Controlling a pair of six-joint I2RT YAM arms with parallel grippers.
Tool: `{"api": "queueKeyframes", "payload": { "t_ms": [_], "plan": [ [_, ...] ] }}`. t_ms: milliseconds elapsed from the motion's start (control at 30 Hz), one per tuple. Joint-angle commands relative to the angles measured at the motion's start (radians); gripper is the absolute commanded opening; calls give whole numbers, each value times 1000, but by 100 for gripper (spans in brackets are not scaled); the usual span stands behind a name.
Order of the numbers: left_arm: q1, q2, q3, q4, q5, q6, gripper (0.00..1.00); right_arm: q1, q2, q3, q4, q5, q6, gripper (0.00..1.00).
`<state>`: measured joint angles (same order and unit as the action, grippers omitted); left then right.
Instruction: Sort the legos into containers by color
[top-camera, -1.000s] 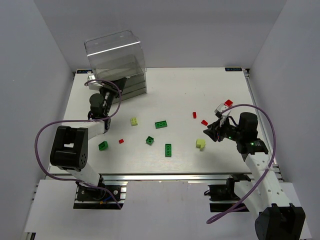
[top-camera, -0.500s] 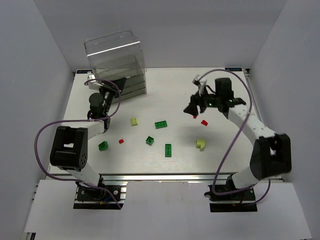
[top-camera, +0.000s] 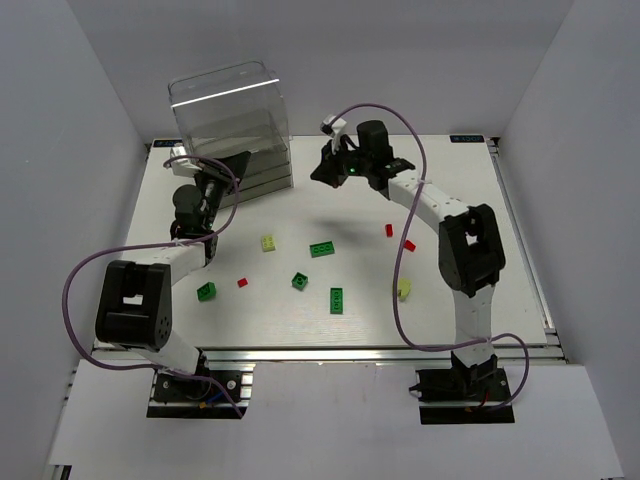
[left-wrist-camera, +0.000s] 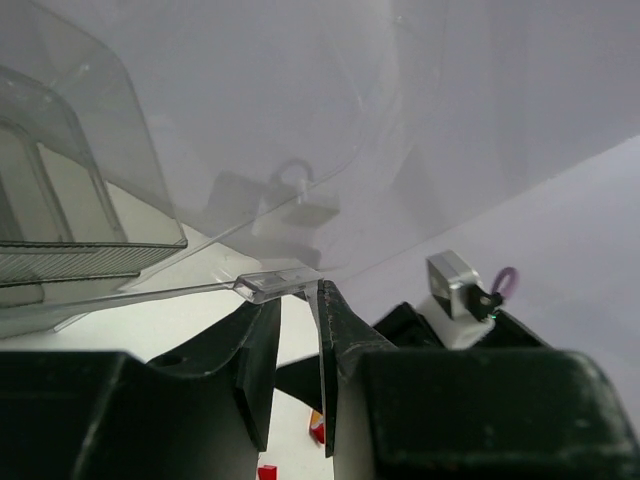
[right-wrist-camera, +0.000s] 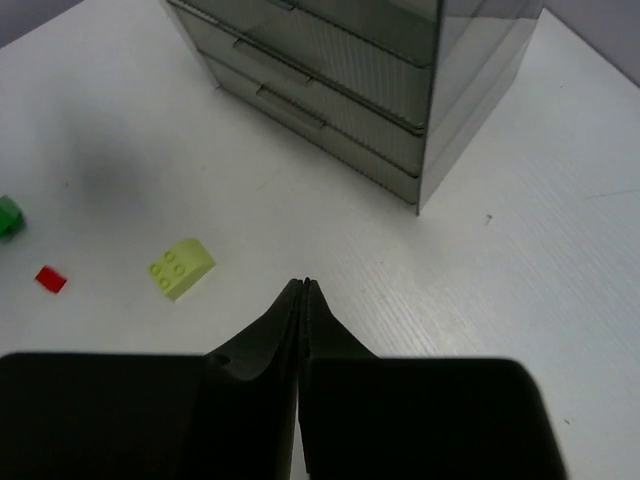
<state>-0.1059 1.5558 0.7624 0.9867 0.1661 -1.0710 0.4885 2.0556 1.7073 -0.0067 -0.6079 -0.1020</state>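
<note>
Right wrist view: right gripper (right-wrist-camera: 303, 286), jaws together, is hovering just right of the cabinet (right-wrist-camera: 340, 60) while left gripper (left-wrist-camera: 297, 300), out of this view, has its jaws around the edge of the clear cover.

A white table (top-camera: 260, 310) fills the middle of the scene, closed in by plain pale grey walls at 9 o'clock (top-camera: 50, 150), 12 o'clock (top-camera: 400, 60) and 3 o'clock (top-camera: 590, 150). An aluminium rail (top-camera: 330, 352) runs along its 6 o'clock edge, with a white board (top-camera: 330, 420) below. The light is soft and even, and shadows on the tabletop are faint.
</note>
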Motion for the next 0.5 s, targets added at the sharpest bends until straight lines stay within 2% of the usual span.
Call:
{"api": "queueKeyframes", "payload": {
  "t_ms": [0, 133, 267, 467],
  "plan": [
    [12, -60, 41, 29, -14, 9, 32, 38, 23, 54, 213, 160, 94, 0],
    [12, -56, 52, 20, -11, 9, 33, 77, 29, 43, 347, 266, 148, 0],
    [12, -43, 61, 15, -8, 11, 32, 119, 3, -29, 552, 336, 127, 0],
    [12, -43, 66, 9, -7, 11, 32, 162, 60, 51, 586, 408, 107, 0]
  ]
}}
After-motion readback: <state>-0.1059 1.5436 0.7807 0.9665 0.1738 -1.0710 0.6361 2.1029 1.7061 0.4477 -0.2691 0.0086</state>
